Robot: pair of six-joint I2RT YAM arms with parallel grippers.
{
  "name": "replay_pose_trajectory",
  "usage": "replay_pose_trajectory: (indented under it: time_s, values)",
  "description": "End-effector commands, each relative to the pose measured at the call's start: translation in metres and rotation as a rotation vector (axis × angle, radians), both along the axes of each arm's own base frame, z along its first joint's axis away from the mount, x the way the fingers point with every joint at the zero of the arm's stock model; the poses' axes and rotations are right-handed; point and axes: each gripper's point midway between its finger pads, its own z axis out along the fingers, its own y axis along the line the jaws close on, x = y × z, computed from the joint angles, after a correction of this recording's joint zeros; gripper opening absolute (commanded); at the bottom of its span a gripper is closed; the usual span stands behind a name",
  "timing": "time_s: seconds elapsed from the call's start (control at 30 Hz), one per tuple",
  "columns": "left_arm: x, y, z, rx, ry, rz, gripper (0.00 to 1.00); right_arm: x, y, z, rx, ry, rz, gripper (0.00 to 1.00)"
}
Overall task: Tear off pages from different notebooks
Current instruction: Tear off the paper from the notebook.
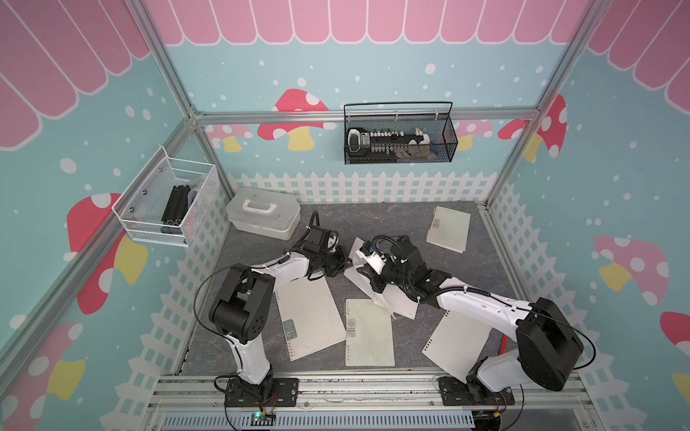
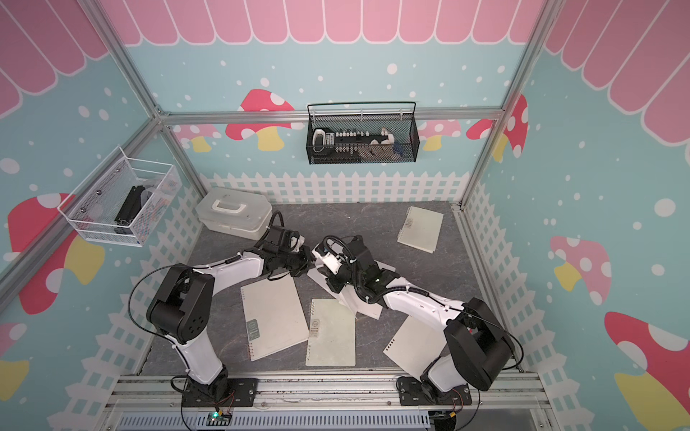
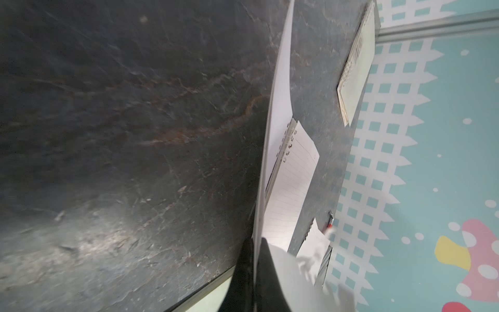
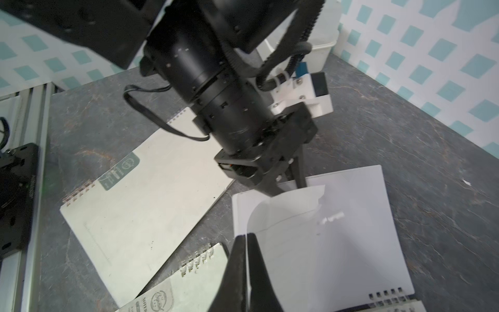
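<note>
2 grips: left end effector [image 3: 256, 244] pinches open notebook's other leaf & right end effector [image 4: 247, 239] pinches page [image 4: 291, 213].
Risk: opposing pull tears page crooked; notebook [image 4: 364, 232] may drag.

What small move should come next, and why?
Probably pull the page away from the wire coil of the open notebook: left gripper is shut on the notebook's other leaf and right gripper on that lifted sheet, and I cannot tell whether it is torn free.
</note>
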Motion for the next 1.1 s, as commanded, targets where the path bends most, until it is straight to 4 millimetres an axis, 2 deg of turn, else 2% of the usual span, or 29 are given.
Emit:
replay_pose_trajectory:
  time_s: [0.0,0.17,0.37,0.5,0.83,0.9,0.97,1.03,1.07]
  values:
    - [0.012,0.014,0.009,-0.003,-0.029,0.123,0.00,-0.019,0.008,-0.020,-0.052,-0.001,0.088,0.00]
    - [0.014,0.033,0.006,0.022,-0.032,0.239,0.00,-0.051,0.019,-0.027,-0.015,0.079,0.189,0.00]
    - [0.016,0.055,0.002,0.015,-0.031,0.356,0.00,-0.095,0.028,-0.023,0.039,0.171,0.311,0.00]
    - [0.017,0.067,0.001,0.023,-0.038,0.413,0.00,-0.115,0.026,-0.008,0.101,0.200,0.361,0.00]
    - [0.023,0.083,0.001,0.038,-0.050,0.484,0.00,-0.140,0.014,0.046,0.269,0.186,0.412,0.00]
    - [0.026,0.087,0.004,0.041,-0.061,0.489,0.00,-0.127,0.005,0.054,0.284,0.153,0.292,0.00]
    - [0.028,0.094,0.009,0.072,-0.075,0.499,0.00,-0.096,-0.019,0.060,0.280,0.121,0.063,0.00]
    - [0.031,0.099,0.015,0.084,-0.091,0.497,0.00,-0.063,-0.054,0.067,0.293,0.104,-0.183,0.00]
    - [0.033,0.100,0.019,0.094,-0.099,0.490,0.00,-0.044,-0.081,0.064,0.275,0.103,-0.348,0.00]
